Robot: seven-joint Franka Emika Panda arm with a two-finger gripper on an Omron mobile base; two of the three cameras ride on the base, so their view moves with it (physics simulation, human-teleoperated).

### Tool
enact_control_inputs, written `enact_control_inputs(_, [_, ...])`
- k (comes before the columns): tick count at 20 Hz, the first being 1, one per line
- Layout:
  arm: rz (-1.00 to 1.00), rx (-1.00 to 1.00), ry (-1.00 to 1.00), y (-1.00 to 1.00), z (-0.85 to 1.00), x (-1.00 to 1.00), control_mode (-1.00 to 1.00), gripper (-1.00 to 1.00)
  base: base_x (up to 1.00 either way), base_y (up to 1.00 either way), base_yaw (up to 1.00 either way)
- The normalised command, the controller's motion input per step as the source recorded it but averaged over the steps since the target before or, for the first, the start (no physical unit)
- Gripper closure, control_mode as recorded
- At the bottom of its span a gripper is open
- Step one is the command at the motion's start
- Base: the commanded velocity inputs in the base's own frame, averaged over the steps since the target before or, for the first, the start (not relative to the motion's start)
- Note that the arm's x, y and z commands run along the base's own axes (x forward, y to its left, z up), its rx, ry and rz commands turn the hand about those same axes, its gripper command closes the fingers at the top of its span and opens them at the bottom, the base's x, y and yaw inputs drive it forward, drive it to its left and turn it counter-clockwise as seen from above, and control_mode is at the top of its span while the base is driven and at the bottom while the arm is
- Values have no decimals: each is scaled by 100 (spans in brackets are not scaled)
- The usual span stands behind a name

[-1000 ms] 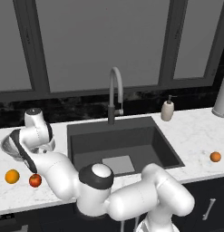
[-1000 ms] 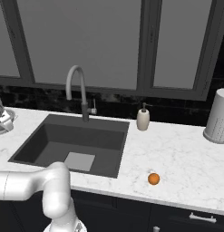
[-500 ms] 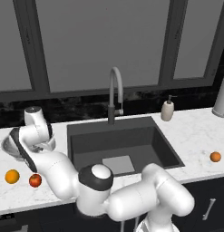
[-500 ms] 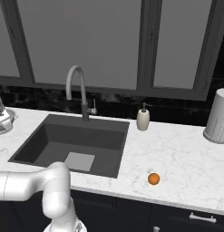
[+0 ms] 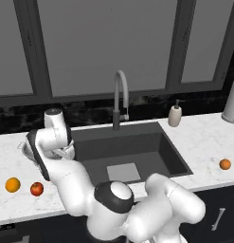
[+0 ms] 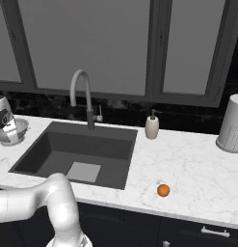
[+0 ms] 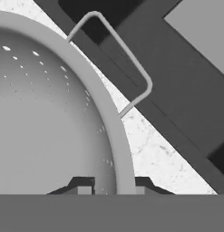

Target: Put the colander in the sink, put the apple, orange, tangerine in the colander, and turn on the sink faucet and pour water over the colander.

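Note:
The colander is held just above the white counter at the left edge of the sink, partly hidden by my arm in the left base view. My gripper is shut on the colander's rim, one finger inside the bowl and one outside, close to its wire handle. The orange and the apple lie side by side near the counter's front left edge. The tangerine rests alone on the counter right of the sink. The sink faucet arches over the basin with no water running.
A soap dispenser stands behind the sink's right corner. A white perforated canister sits at the far right of the counter. Dark windows and a black backsplash close off the back.
The jaws have closed on the colander's rim. The arm has lifted the colander and moved it right, toward the sink. The fruits stay where they were.

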Motion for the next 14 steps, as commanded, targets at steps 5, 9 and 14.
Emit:
enact_control_inputs(5, [-16,5,-8,-100,0,-63,-100,100,0,0,0])
enact_control_inputs(9, [-8,0,-2,-100,1,-42,-100,100,0,0,0])
enact_control_inputs(14, [0,0,0,-100,7,-8,-100,100,0,0,0])
